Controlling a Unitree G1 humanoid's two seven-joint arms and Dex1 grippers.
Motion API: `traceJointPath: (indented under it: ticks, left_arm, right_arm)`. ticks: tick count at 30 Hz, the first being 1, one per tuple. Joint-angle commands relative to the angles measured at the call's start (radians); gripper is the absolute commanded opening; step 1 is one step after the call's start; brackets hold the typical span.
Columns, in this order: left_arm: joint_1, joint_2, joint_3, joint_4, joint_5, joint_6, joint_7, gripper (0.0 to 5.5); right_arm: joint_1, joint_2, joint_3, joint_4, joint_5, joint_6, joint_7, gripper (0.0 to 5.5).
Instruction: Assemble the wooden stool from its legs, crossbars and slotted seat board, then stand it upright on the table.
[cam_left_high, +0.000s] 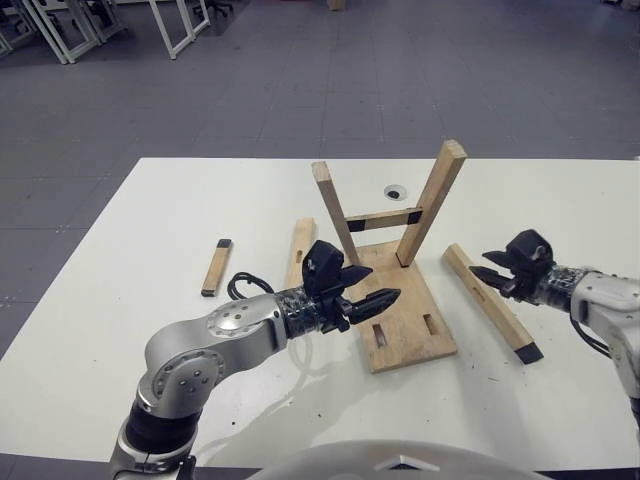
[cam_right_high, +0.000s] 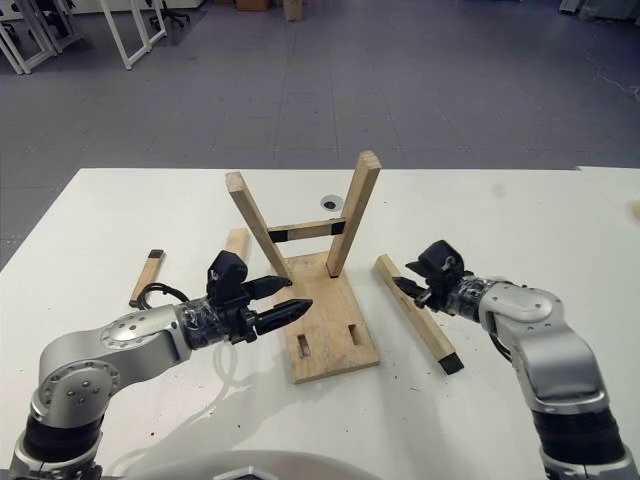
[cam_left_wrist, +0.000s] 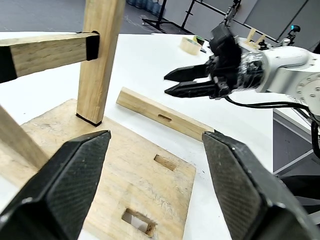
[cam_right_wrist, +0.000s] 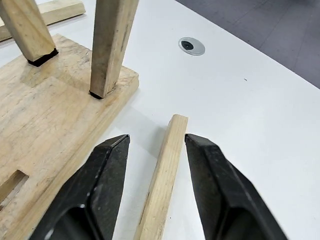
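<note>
We see our left gripper (cam_right_high: 300, 292) spread open over the seat board (cam_right_high: 335, 340); the right gripper (cam_right_wrist: 156, 139) (also open) seemingly straddles a loose leg (cam_right_high: 415, 312).

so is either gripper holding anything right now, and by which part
Nothing is held. The left gripper is open above the seat board; the right gripper has open fingers straddling the loose leg near its far end, without touching.

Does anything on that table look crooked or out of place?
Yes. The two legs standing in the seat board lean apart in a V instead of standing straight, with a crossbar bridging them. The board's other two slots are empty, and another leg lies loose on the table beside it.
</note>
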Motion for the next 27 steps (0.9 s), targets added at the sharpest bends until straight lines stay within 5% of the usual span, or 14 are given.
traceJointPath:
  ticks: [1, 27]
  left_arm:
    - [0.008, -0.016, -0.008, 0.002, 0.053, -0.016, 0.017, 3.39]
    - [-0.065, -0.055, -0.054, 0.024, 0.151, -0.003, -0.051, 3.39]
  right_arm:
    - [0.008, -0.021, -0.033, 0.033, 0.002, 0.018, -0.009, 2.28]
    - [0.173, -0.049, 0.002, 0.229, -0.033, -0.097, 0.046, 2.28]
